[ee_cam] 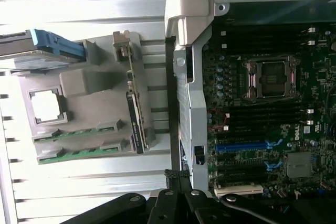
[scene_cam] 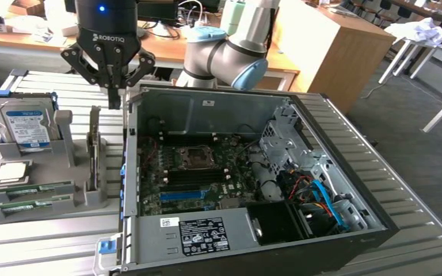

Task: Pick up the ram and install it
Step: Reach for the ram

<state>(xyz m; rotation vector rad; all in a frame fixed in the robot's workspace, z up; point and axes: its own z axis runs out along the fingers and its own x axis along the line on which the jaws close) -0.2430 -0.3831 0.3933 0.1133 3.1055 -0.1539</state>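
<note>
At the front of the grey holder [scene_cam: 6,215], the ram [scene_cam: 30,190] stands on its long edge in its slot, untouched. Behind it, a silver processor [scene_cam: 10,172] and a hard drive [scene_cam: 25,123] are kept. Farther back, the gripper [scene_cam: 114,103] is seen closed and empty, above the gap between the holder and the open computer case [scene_cam: 205,109].

In the exterior view, the ram [scene_cam: 35,189] is left open from above and is flanked at three o'clock by an upright card [scene_cam: 94,146].
</note>
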